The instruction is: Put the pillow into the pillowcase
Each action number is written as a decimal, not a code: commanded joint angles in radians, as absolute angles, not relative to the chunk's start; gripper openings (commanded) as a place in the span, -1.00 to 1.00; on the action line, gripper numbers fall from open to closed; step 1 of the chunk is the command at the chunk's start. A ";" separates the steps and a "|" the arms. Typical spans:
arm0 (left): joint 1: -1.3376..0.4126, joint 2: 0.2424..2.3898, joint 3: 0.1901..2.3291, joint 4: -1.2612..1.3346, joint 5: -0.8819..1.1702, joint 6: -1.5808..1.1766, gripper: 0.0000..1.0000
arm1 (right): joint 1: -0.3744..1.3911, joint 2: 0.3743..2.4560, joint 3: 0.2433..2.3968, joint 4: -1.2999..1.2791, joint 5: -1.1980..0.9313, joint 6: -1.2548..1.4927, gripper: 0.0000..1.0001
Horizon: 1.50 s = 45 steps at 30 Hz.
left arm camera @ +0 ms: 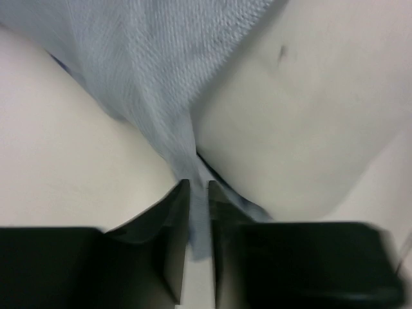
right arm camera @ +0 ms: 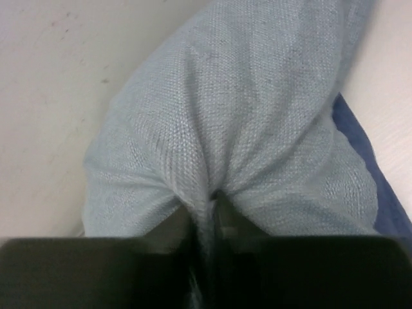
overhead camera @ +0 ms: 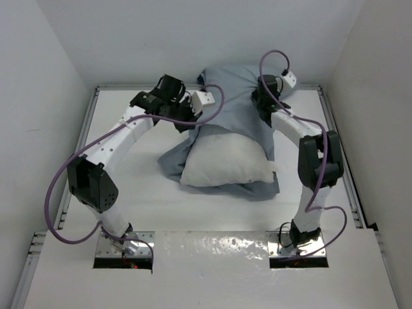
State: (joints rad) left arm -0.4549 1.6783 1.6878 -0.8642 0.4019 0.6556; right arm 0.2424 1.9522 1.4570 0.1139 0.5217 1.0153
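The white pillow [overhead camera: 225, 162] lies mid-table with its near part bare. The blue pillowcase [overhead camera: 235, 106], grey-blue side out, is draped over its far part and bunched under its near edge. My left gripper [overhead camera: 190, 116] is shut on the pillowcase's left edge. In the left wrist view the gripper [left arm camera: 198, 188] pinches a strip of the pillowcase [left arm camera: 154, 71] beside the pillow [left arm camera: 302, 116]. My right gripper [overhead camera: 266, 111] is shut on the pillowcase's right side. In the right wrist view the gripper [right arm camera: 207, 205] pinches a fold of the pillowcase [right arm camera: 244, 109].
White walls enclose the table on the left, far and right sides [overhead camera: 193, 32]. A raised white shelf [overhead camera: 212, 264] spans the near edge by the arm bases. Purple cables [overhead camera: 84, 161] loop from both arms.
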 commanded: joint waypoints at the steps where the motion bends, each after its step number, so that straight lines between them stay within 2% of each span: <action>1: -0.448 1.654 1.651 -0.957 0.403 0.646 -0.60 | 0.187 1.832 1.307 0.428 0.452 0.798 -0.34; 2: -0.448 1.657 1.669 -0.957 0.414 0.634 -0.29 | 0.187 1.818 1.302 0.428 0.320 0.688 0.09; 3: -0.445 1.658 1.680 -0.957 0.420 0.626 0.32 | 0.187 1.806 1.314 0.396 0.272 0.633 0.66; 4: -0.434 1.660 1.692 -0.962 0.426 0.620 0.48 | 0.187 1.792 1.333 0.350 0.240 0.579 0.92; 5: -0.423 1.658 1.713 -0.962 0.428 0.602 0.79 | 0.187 1.758 1.368 0.254 0.194 0.458 0.98; 6: -0.413 1.655 1.720 -0.962 0.417 0.589 0.99 | 0.187 1.735 1.380 0.214 0.183 0.395 0.98; 9: -0.379 1.632 1.707 -0.954 0.322 0.555 0.97 | 0.190 1.593 1.332 0.147 0.148 0.197 0.98; 10: -0.370 1.629 1.672 -0.951 0.304 0.554 0.78 | 0.190 1.548 1.301 0.147 0.106 0.152 0.97; 11: -0.370 1.628 1.648 -0.948 0.279 0.555 -0.17 | 0.196 1.467 1.252 0.129 -0.010 0.080 0.50; 12: -0.368 1.625 1.622 -0.930 0.269 0.549 -0.68 | 0.205 1.433 1.240 0.105 -0.075 0.043 -0.98; 13: -0.368 1.626 1.567 -0.919 0.262 0.539 -0.96 | 0.257 1.404 1.220 0.036 -0.092 -0.016 -1.00; 15: -0.370 1.623 1.516 -0.891 0.273 0.541 -1.00 | 0.345 1.336 1.198 -0.047 -0.114 -0.124 -1.00; 16: -0.370 1.620 1.476 -0.881 0.268 0.532 -1.00 | 0.456 1.318 1.152 -0.086 -0.085 -0.203 -0.76; 17: -0.370 1.620 1.461 -0.871 0.261 0.526 -0.86 | 0.510 1.301 1.125 -0.103 -0.074 -0.242 -0.21; 18: -0.370 1.617 1.448 -0.850 0.247 0.519 -0.28 | 0.558 1.272 1.097 -0.112 -0.069 -0.271 0.44; 19: -0.370 1.615 1.431 -0.844 0.226 0.509 0.00 | 0.651 1.260 1.044 -0.129 -0.061 -0.316 0.85; 20: -0.370 1.614 1.427 -0.836 0.216 0.508 0.39 | 0.691 1.252 1.020 -0.130 -0.043 -0.333 0.97; 21: -0.370 1.614 1.424 -0.824 0.209 0.505 0.46 | 0.734 1.238 0.999 -0.132 -0.022 -0.347 0.98; 24: -0.364 1.632 1.425 -0.819 0.199 0.494 0.48 | 0.863 1.235 0.930 -0.133 0.047 -0.368 0.98; 29: -0.310 1.680 1.353 -0.772 0.336 0.480 0.54 | 1.005 1.284 0.801 -0.040 0.245 -0.451 0.98; 30: -0.305 1.692 1.300 -0.726 0.359 0.477 0.57 | 1.020 1.296 0.775 0.004 0.283 -0.472 0.98; 33: -0.313 1.764 1.243 -0.660 0.472 0.457 0.63 | 1.049 1.342 0.654 0.365 0.316 -0.557 0.98; 34: -0.314 1.784 1.252 -0.663 0.497 0.460 0.63 | 1.049 1.385 0.641 0.398 0.314 -0.574 0.98; 36: -0.313 1.831 1.299 -0.670 0.463 0.456 0.51 | 1.049 1.448 0.681 0.396 0.336 -0.591 0.98; 37: -0.311 1.838 1.310 -0.661 0.416 0.448 0.39 | 1.048 1.486 0.742 0.344 0.357 -0.594 0.98; 38: -0.310 1.841 1.316 -0.647 0.393 0.439 0.00 | 1.048 1.568 0.771 0.333 0.395 -0.594 0.98; 39: -0.307 1.841 1.325 -0.626 0.378 0.433 -0.25 | 1.046 1.610 0.794 0.336 0.502 -0.595 0.95; 40: -0.305 1.841 1.333 -0.626 0.368 0.433 -0.50 | 1.040 1.652 0.837 0.362 0.564 -0.592 0.66; 41: -0.302 1.841 1.348 -0.632 0.367 0.430 -0.93 | 1.034 1.725 0.859 0.374 0.622 -0.585 0.39; 42: -0.301 1.842 1.354 -0.638 0.365 0.431 -1.00 | 1.011 1.752 0.880 0.367 0.697 -0.569 0.11; 43: -0.296 1.839 1.367 -0.652 0.354 0.443 -1.00 | 0.974 1.778 0.922 0.345 0.716 -0.528 -0.97; 45: -0.288 1.836 1.377 -0.663 0.321 0.454 -1.00 | 0.929 1.773 0.948 0.286 0.709 -0.459 -1.00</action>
